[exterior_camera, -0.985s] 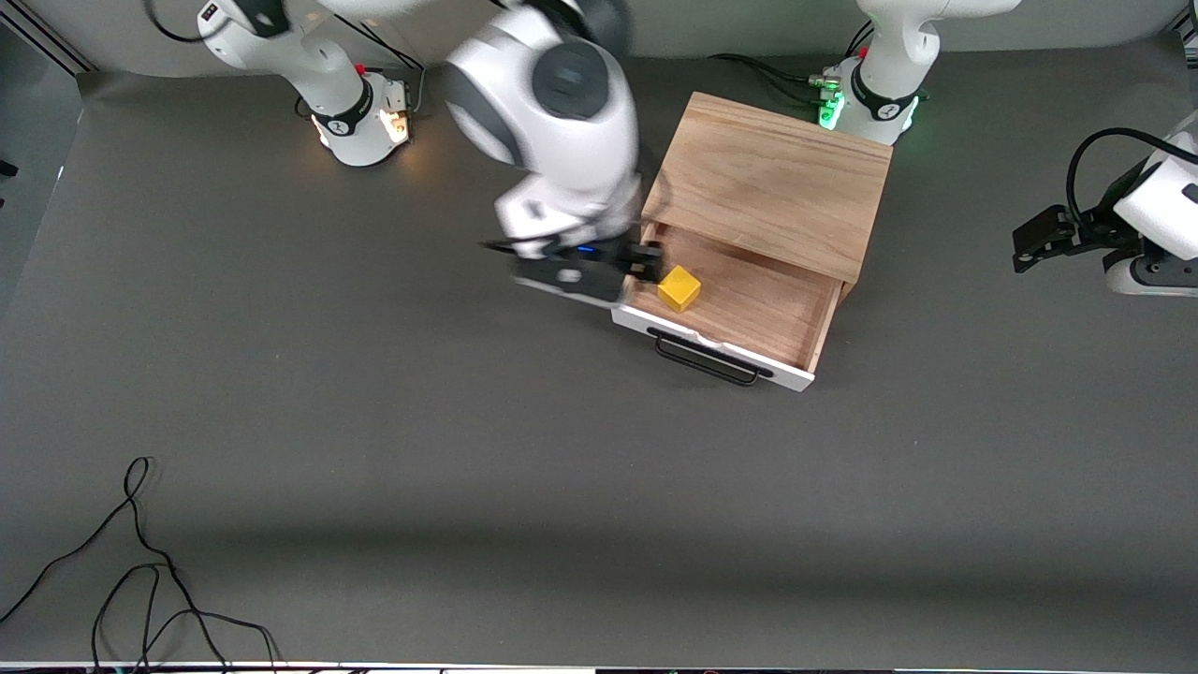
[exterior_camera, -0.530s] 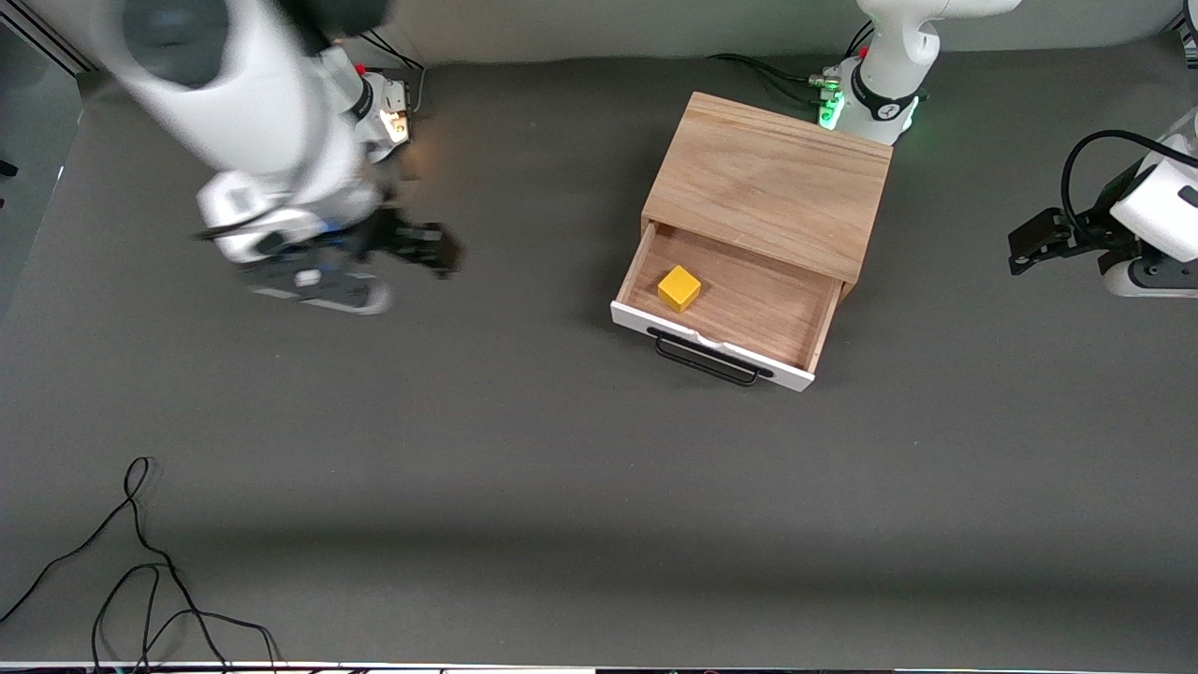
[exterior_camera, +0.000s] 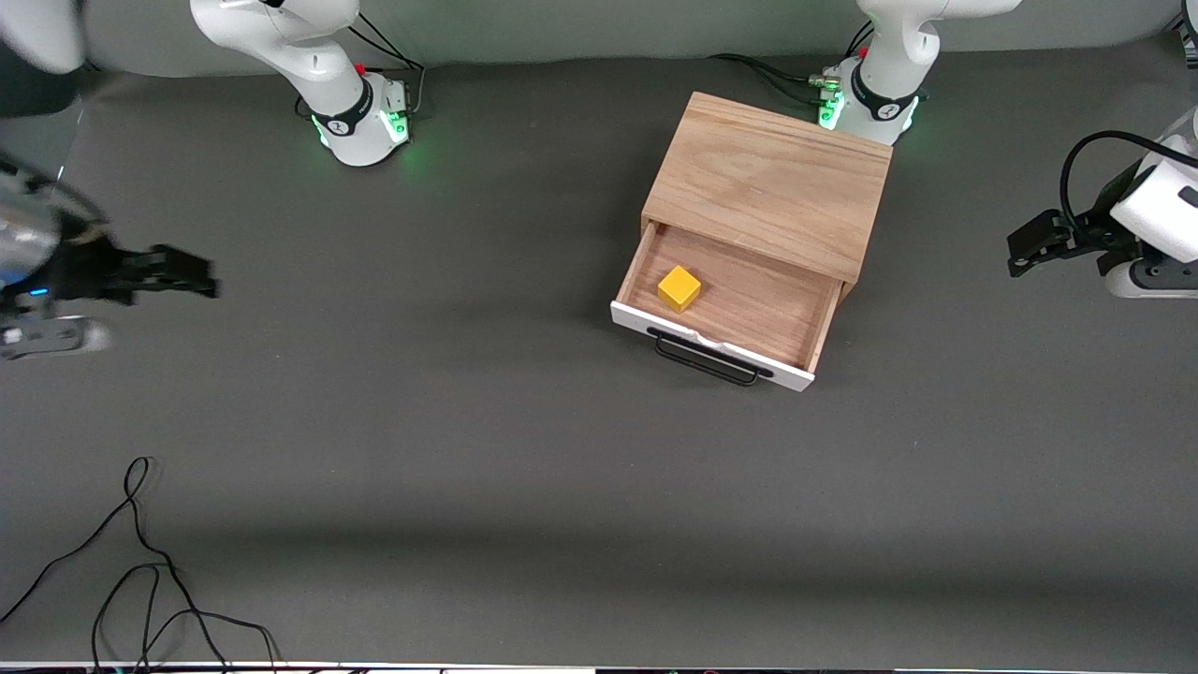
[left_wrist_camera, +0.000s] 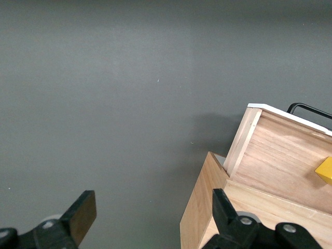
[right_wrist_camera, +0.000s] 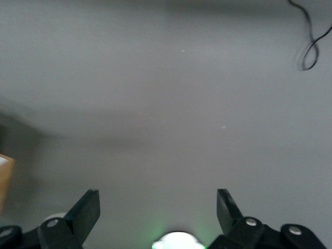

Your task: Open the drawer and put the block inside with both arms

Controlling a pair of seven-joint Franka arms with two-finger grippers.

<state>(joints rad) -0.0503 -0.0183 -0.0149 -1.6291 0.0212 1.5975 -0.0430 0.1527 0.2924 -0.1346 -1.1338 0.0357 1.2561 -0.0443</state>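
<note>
The drawer [exterior_camera: 749,314] stands pulled out of the oak cabinet [exterior_camera: 767,183], its white front and black wire handle [exterior_camera: 707,360] facing the front camera. The yellow block [exterior_camera: 679,287] sits alone on the drawer floor, near the side toward the right arm's end. My right gripper [exterior_camera: 201,276] is open and empty over bare table at the right arm's end. My left gripper [exterior_camera: 1020,248] is open and empty over the table at the left arm's end and waits there. In the left wrist view the gripper [left_wrist_camera: 153,218] frames the cabinet's side [left_wrist_camera: 199,212], the drawer [left_wrist_camera: 280,155] and the block's edge [left_wrist_camera: 324,170].
A loose black cable [exterior_camera: 140,571] lies on the grey mat near the front edge at the right arm's end; it also shows in the right wrist view [right_wrist_camera: 311,36]. Both arm bases [exterior_camera: 360,122] glow green along the back edge.
My right arm has swung away from the drawer to its own end of the table, gripper open. The block stays in the drawer. The right base light went from orange to green.
</note>
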